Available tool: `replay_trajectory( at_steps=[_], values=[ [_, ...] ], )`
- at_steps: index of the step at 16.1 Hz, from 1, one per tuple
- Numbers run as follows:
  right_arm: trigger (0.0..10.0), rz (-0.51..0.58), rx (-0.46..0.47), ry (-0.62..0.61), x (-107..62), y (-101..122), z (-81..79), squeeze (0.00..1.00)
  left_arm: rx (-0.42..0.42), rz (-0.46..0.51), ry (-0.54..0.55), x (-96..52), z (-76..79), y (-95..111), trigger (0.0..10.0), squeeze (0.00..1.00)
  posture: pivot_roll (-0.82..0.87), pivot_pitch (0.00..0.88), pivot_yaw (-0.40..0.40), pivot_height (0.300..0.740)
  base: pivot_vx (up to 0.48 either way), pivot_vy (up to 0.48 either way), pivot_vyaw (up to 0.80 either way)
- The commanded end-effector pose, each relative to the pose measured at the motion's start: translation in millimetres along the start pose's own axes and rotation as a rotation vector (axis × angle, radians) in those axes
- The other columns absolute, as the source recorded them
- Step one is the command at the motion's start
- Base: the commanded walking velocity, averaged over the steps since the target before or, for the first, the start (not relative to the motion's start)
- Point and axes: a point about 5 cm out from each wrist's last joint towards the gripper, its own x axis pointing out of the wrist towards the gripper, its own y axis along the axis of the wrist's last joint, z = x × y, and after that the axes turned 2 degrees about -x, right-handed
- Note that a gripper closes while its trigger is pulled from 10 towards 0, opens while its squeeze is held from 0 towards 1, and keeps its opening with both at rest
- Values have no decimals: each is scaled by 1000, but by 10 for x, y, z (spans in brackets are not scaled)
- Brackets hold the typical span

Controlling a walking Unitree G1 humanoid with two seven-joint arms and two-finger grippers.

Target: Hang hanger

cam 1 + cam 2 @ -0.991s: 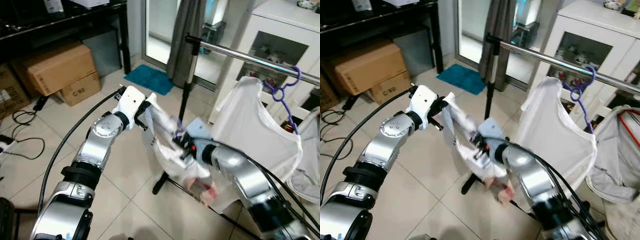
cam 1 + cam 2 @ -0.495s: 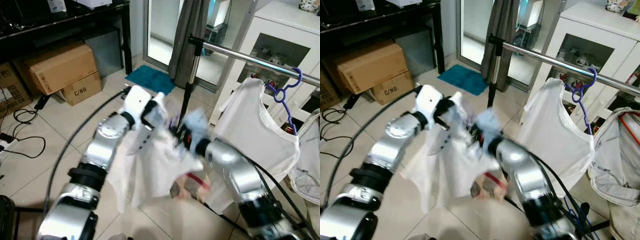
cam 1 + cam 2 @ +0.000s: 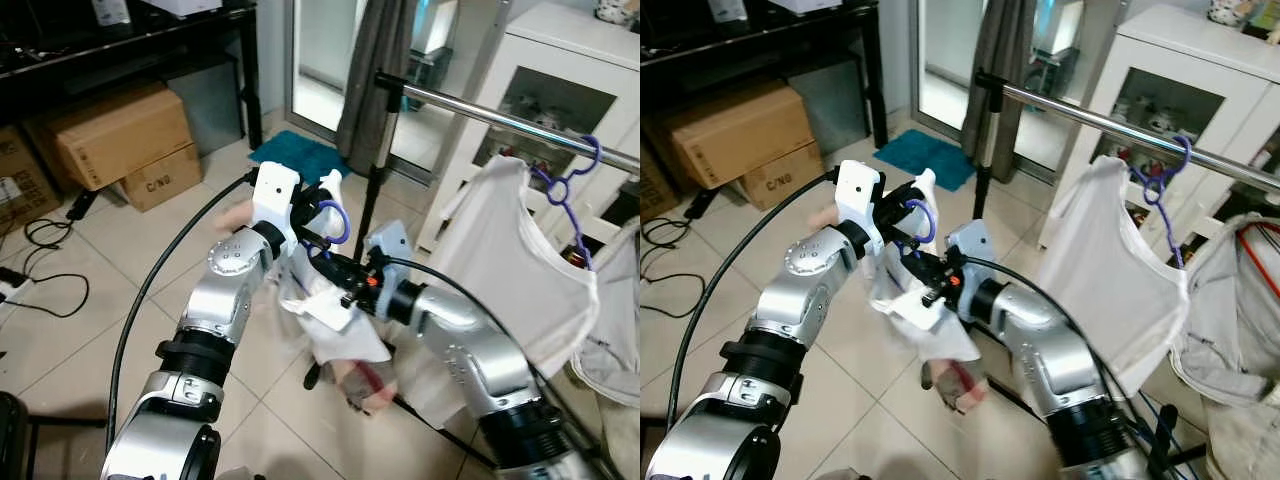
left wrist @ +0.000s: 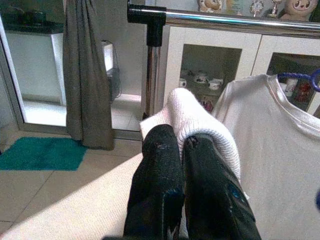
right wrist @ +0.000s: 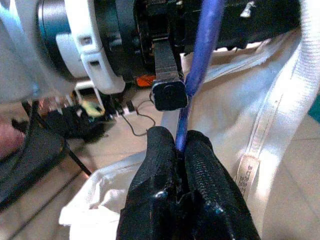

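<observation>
1. Right hand: fingers pressed together on the thin blue hanger, gripping its shaft. In the head views this hand sits at picture centre, reaching toward 10 o'clock from the silver right forearm.

2. Blue hanger, hook end: loop standing just above the two hands, at 12 o'clock of the right hand, well short of the rail.

3. White garment: bunched between the two hands and drooping toward 6 o'clock; a sewn label and seam show in the right wrist view.

4. Left hand: fingers clenched on a ribbed white edge of the garment, held at 12 o'clock of the right hand, touching the cloth.

5. Clothes rail: chrome bar with black end cap on a black upright, running from 12 toward 3 o'clock behind the hands.

6. Hung white T-shirt: on a purple hanger hooked over the rail, at 2 o'clock.

7. Cardboard boxes: on the tiled floor at 10 o'clock, below a dark shelf unit.

8. Teal mat: on the floor at 12 o'clock, before a glass door with a grey curtain.

9. White cabinet: behind the rail, at 1 o'clock.
</observation>
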Motion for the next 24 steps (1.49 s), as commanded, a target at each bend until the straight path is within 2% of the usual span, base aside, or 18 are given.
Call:
replay_trajectory(
  at_steps=[1,4,6,7,8,9,13,14,15,17,20,24],
  values=[
    [0,-69,-60,66,-21,-139,-76,0,40,63,58,-35,-195,230,0,0,-153,0,-59,740,0,0,0],
    [0,-11,-4,72,-204,-130,30,0,113,3,0,-168,-343,261,0,0,-150,0,-57,740,0,0,0],
    [0,-5,-4,88,-280,-130,65,0,129,-5,7,-213,-402,277,0,0,-150,0,-57,740,0,0,0],
    [0,-37,-35,77,-331,-174,122,0,136,-3,3,-237,-437,312,0,0,-147,0,-60,740,0,0,0],
    [0,-73,-69,63,-364,-221,174,0,144,-3,-23,-246,-432,344,0,0,-146,0,-61,740,0,0,0],
    [0,-64,-67,82,-384,-216,179,0,149,-9,-68,-241,-384,356,0,0,-145,0,-62,740,0,0,0],
    [0,-3,-17,149,-418,-139,139,0,161,-39,-79,-224,-366,308,0,0,-147,0,-56,740,0,0,0],
    [0,21,8,158,-416,-114,124,0,156,-45,-93,-218,-341,291,0,0,-148,0,-56,740,0,0,0],
    [0,109,91,159,-373,-28,87,0,126,-53,-137,-195,-236,240,0,0,-150,0,-53,740,0,0,0],
    [0,189,182,189,-315,54,17,0,94,-50,-175,-159,-111,187,0,0,-155,0,-51,740,0,0,0],
    [0,178,260,180,-210,29,-44,0,40,-8,-206,-80,40,222,0,0,-158,0,-47,740,0,0,0],
    [0,201,351,111,-78,48,-34,0,-51,48,-190,-26,108,289,0,0,-158,0,-44,740,0,0,0]
  ],
)
